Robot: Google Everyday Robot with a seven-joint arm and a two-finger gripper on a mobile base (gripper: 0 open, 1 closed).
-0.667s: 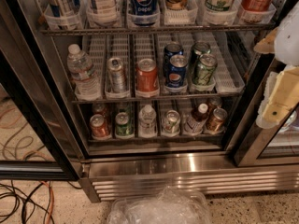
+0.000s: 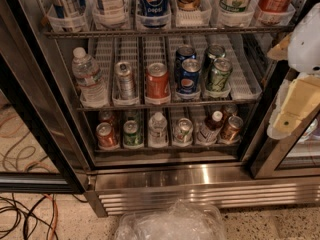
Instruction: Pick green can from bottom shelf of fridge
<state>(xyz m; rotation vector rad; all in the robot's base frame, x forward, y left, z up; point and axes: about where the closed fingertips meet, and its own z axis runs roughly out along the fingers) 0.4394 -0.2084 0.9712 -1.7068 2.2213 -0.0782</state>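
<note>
— What can't be made out here?
— The hand (image 2: 299,99) sits at the right side, cut off by the border. Up above, the top-rack bottles (image 2: 153,1) lose their upper parts. Behind the green can (image 2: 132,133), a second can (image 2: 134,116) is mostly hidden.
— Labels on the bottom shelf (image 2: 167,149)?
— Too small to read.

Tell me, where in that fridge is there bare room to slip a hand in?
The middle shelf's far-right lane, beside the pale green can, is bare, as is the lane behind the red can. The bottom shelf is crowded: every lane front is filled, the green can sitting between neighbours. The end effector hangs at the right edge.
</note>
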